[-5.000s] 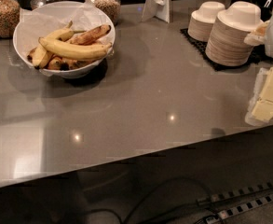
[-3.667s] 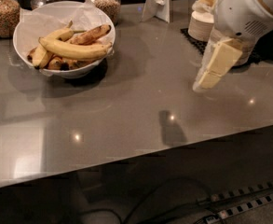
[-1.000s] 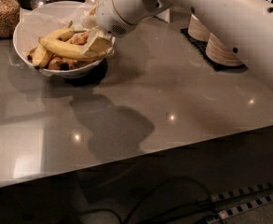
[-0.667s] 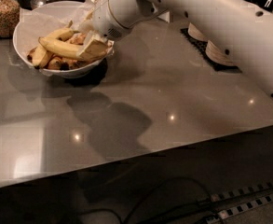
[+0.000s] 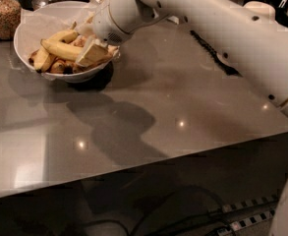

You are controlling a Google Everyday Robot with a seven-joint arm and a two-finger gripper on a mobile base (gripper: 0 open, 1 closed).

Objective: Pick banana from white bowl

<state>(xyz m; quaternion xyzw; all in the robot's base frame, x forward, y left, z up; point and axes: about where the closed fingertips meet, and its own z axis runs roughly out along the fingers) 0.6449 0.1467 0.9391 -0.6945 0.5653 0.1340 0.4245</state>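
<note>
- Grey counter is topped by the bowl.
- Banana is laid across the bowl's middle, over darker fruit.
- Gripper is set inside the bowl's right rim, at the banana's right end; it is partly open.
- Banana is judged light, soft, easily bruised, with slightly slick skin.
- A gentle pinch across mid-body is advised.

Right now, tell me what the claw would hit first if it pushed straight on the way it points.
The claw hangs over the white bowl, angled down and to the left in the picture. It would likely meet the top banana first, though depth is unclear.
</note>
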